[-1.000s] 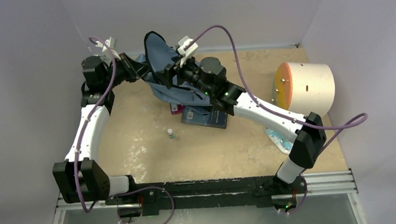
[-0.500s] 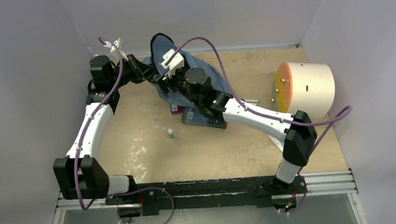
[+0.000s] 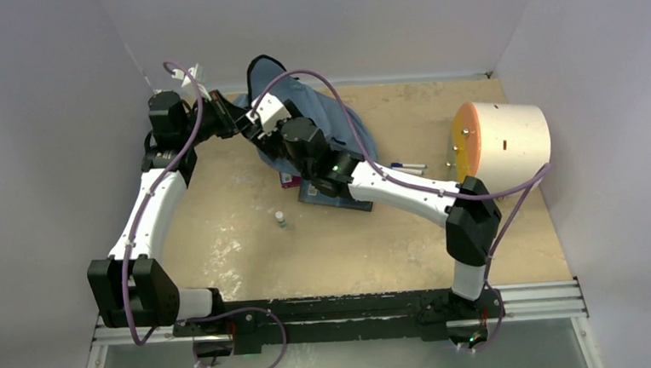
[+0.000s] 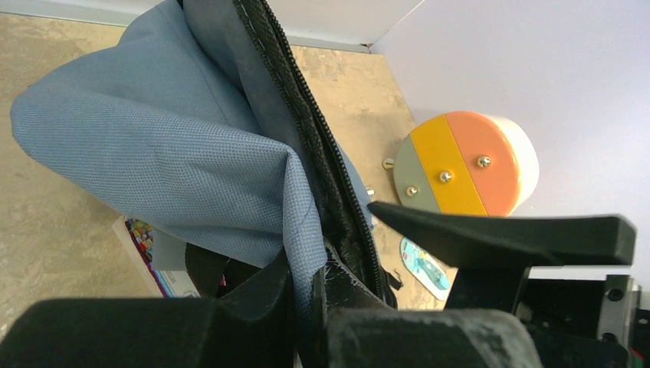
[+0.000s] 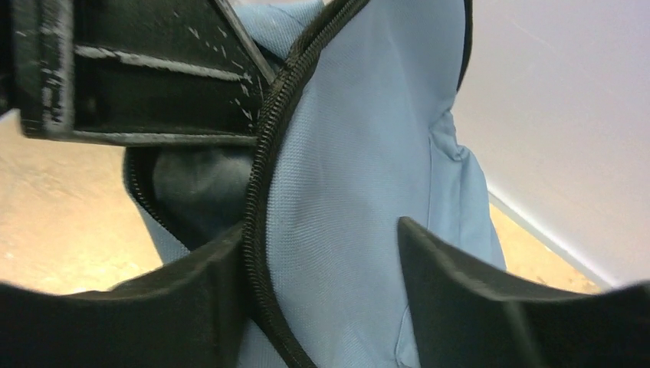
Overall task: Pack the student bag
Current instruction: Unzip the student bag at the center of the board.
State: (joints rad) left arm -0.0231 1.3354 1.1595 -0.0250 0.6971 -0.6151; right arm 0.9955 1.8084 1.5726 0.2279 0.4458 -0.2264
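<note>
1. Since a second ago our right arm has moved lower over the student bag [image 3: 317,108]. Our right hand [image 5: 322,238] now sits just beside our left hand [image 4: 306,287] at the bag's left side. Two pens [image 3: 406,167] that the arm covered now show on the worktop [image 3: 241,249].
2. We see the bag by the far edge of the worktop, a little left of its middle. Its upper part is raised toward the back wall and its lower part rests on a dark book [image 3: 340,193].
3. Our left hand is pressed together on a fold of the blue fabric, right beside the zipper line [image 5: 260,153].
4. Our right hand is spread. Blue fabric fills the gap between its fingers, and the zipper line runs along the finger on the left of that wrist view.
5. We see the white cylinder with an orange face [image 3: 503,143] near the right edge, well apart from the bag.
6. A small bottle [image 3: 281,219] stands upright and alone toward the middle of the worktop, on the near side of the book.
</note>
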